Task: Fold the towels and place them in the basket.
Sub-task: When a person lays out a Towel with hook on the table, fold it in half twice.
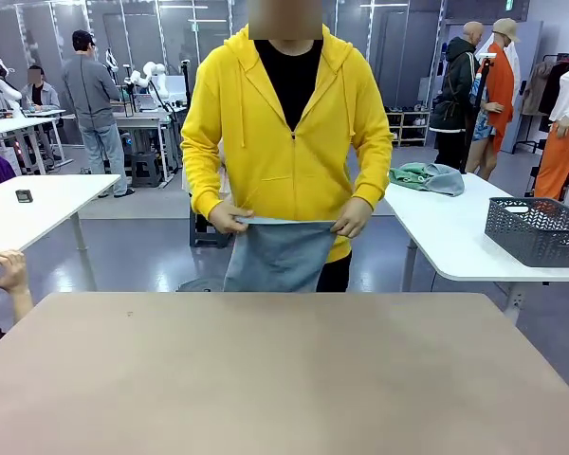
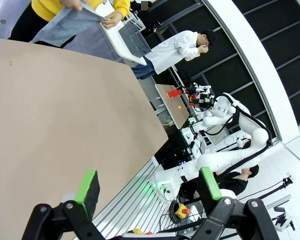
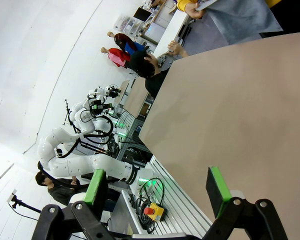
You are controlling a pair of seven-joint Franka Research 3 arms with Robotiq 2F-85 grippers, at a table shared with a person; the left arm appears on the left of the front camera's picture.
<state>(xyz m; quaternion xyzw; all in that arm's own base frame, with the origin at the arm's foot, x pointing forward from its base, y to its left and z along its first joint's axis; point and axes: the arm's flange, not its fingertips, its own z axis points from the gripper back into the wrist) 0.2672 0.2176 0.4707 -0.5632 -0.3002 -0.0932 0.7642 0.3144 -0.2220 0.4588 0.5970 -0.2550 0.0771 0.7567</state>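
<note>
A person in a yellow hoodie stands at the far side of the tan table (image 1: pixel 284 370) and holds a grey-blue towel (image 1: pixel 280 254) by its top edge with both hands, hanging just beyond the table's far edge. More towels, sea-green and grey (image 1: pixel 427 177), lie bunched on the white side table at the right. The dark grey mesh basket (image 1: pixel 539 230) stands on that same side table. My left gripper (image 2: pixel 149 186) is open over the table's near part, nothing between its green pads. My right gripper (image 3: pixel 158 183) is also open and empty.
The held towel (image 2: pixel 65 22) and the basket (image 2: pixel 134 40) appear at the top of the left wrist view; the towel (image 3: pixel 240 17) also appears at the top of the right wrist view. Another person's hand (image 1: pixel 8 270) rests at the left by a white table (image 1: pixel 38 204).
</note>
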